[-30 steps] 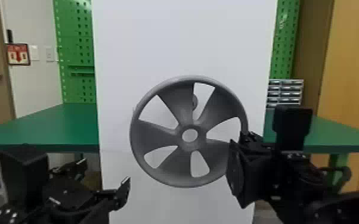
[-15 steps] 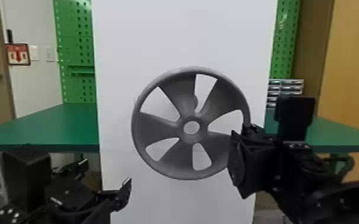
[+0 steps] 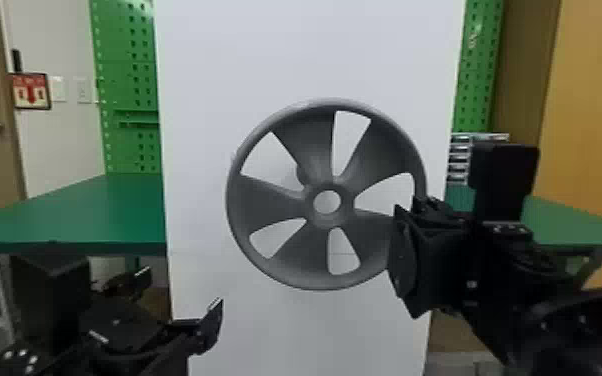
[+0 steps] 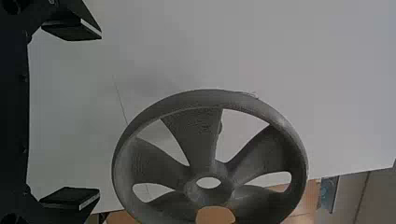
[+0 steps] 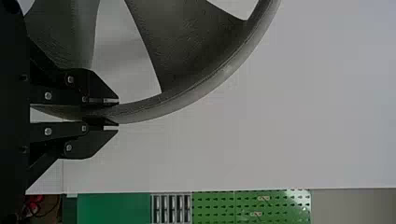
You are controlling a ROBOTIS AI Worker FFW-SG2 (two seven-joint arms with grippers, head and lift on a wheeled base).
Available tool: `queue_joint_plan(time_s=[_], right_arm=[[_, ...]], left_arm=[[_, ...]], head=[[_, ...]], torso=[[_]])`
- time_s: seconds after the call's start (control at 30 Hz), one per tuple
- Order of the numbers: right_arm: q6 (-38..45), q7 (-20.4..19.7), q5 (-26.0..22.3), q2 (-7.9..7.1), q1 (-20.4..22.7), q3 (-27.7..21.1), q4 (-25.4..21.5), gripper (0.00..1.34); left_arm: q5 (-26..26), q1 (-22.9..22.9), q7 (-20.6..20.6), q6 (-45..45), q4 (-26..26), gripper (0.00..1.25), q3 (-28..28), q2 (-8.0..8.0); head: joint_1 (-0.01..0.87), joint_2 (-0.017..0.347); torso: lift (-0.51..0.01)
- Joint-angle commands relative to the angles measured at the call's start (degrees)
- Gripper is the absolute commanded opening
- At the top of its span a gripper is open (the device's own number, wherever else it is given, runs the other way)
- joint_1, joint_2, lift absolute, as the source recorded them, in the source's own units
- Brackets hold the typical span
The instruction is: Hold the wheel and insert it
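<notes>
Two fingers (image 5: pixel 99 87) of the right gripper (image 3: pixel 408 209) clamp one five-spoked wheel (image 3: pixel 270 201).

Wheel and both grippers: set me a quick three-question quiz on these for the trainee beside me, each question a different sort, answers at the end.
1. Multiple choice: which part of the wheel is the right gripper shut on?
a) the hub
b) the rim
c) the centre hole

2. True or false: the left gripper stands open, with nothing between its fingers.

3. Fill in the missing word: counted in the head view, the wheel has ____ blades running between hub and rim.

Key: 1 b; 2 true; 3 five
</notes>
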Motion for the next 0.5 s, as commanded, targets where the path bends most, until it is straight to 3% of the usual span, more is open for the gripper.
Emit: queue_joint_plan(time_s=[0.0, 0.47], right_arm=[[0.4, 0.0, -0.2, 0.05, -0.5, -0.4, 0.0, 0.12], [3.8, 0.0, -1.3, 0.05, -3.5, -0.1, 0.0, 0.12]], left_arm=[[0.0, -0.1, 0.0, 0.0, 0.1, 1.15, -0.2, 0.06], [0.0, -0.2, 0.0, 0.0, 0.4, 1.15, -0.5, 0.15]], head=[[0.210, 0.009], [0.210, 0.009]], torso=[[-0.442], [-0.442]])
